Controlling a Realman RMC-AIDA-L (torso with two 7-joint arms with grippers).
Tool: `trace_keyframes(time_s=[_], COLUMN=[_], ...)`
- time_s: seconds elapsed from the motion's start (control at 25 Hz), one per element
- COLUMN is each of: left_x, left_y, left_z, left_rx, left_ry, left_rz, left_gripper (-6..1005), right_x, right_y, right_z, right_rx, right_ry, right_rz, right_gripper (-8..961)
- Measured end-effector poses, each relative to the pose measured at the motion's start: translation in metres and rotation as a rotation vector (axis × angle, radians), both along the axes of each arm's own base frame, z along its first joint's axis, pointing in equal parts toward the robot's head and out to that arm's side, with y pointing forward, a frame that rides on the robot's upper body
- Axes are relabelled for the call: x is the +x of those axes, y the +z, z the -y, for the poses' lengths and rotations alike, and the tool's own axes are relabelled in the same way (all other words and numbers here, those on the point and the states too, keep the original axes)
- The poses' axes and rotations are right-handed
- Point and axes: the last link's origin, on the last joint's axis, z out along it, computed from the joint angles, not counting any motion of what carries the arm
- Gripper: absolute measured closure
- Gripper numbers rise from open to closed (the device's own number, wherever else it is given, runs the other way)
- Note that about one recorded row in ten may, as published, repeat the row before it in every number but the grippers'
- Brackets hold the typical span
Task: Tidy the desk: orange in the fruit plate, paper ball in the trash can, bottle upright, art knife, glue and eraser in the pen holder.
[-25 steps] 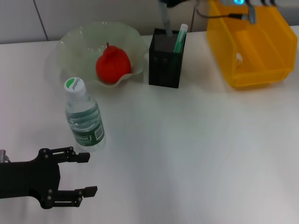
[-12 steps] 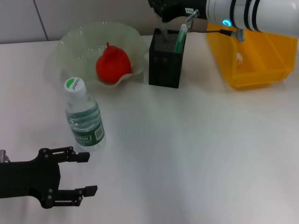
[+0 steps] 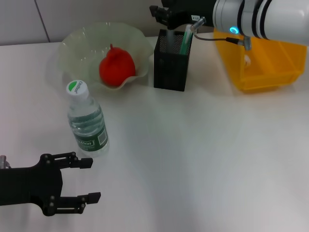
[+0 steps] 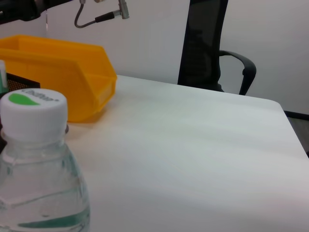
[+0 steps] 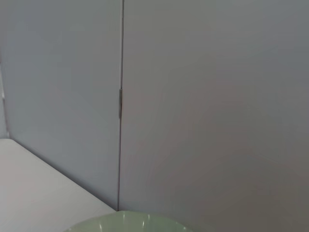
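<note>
While orange (image 3: 116,66) sits in fruit plate (image 3: 72,48), pen holder (image 3: 171,67) holds pens.

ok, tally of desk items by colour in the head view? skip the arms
Red-orange: 1, the orange
Pale green: 1, the fruit plate
Yellow: 1, the trash can
Black: 1, the pen holder
Clear with green label: 1, the bottle
Total: 5

Orange (image 3: 116,67) in fruit plate (image 3: 77,46); bottle (image 3: 87,122) upright.

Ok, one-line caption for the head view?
Right gripper over pen holder; orange in fruit plate; bottle upright.
</note>
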Motion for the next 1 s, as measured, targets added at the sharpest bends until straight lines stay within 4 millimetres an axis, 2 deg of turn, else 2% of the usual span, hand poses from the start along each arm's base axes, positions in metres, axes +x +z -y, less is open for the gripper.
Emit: trace_keyframes(time_s=[0.32,0.48,0.52,0.56,0.6,0.68,0.72,0.76,0.8,0.84,0.88,0.92,1.0], left_x=[0.0,0.0,0.0,0.0,-0.001,-0.001,-0.001,-0.001,-0.002,-0.001,-0.001,-0.001,-0.001], left_y=[0.0,-0.001,-0.001,-0.001,-0.001,-0.001,-0.001,-0.001,-0.001,0.0,0.0,-0.001,-0.001], left_z=[0.0,0.001,0.001,0.001,0.001,0.001,0.001,0.001,0.002,0.001,0.001,0.001,0.001], left_rx=[-0.001,-0.004,-0.004,-0.004,-0.001,-0.001,-0.001,-0.001,0.003,0.005,0.005,0.009,0.009], left_ry=[-0.001,0.003,0.003,0.003,0.004,0.004,0.004,0.004,0.003,0.008,0.008,0.006,0.006], left_rz=[-0.001,0.001,0.001,0.001,0.002,0.002,0.002,0.002,0.006,0.009,0.009,0.013,0.013], left_gripper=[214,214,214,214,214,214,214,214,214,214,214,214,214], right_x=[0.0,-0.004,-0.007,-0.007,-0.01,-0.011,-0.011,-0.011,-0.011,-0.006,-0.006,0.004,0.011], right_y=[0.003,0.019,0.033,0.033,0.05,0.057,0.071,0.071,0.076,0.084,0.084,0.09,0.092], right_z=[0.0,0.005,0.013,0.013,0.024,0.03,0.044,0.044,0.051,0.066,0.066,0.078,0.085], right_rx=[0.004,-0.035,-0.082,-0.082,-0.131,-0.163,-0.234,-0.234,-0.265,-0.333,-0.333,-0.362,-0.373], right_ry=[-0.001,0.008,0.02,0.02,0.04,0.045,0.035,0.035,0.028,0.008,0.008,-0.004,-0.009], right_rz=[-0.007,-0.068,-0.114,-0.114,-0.133,-0.133,-0.101,-0.101,-0.075,-0.028,-0.028,-0.02,-0.02], right_gripper=[516,419,395,396,396,397,398,398,399,400,400,401,402])
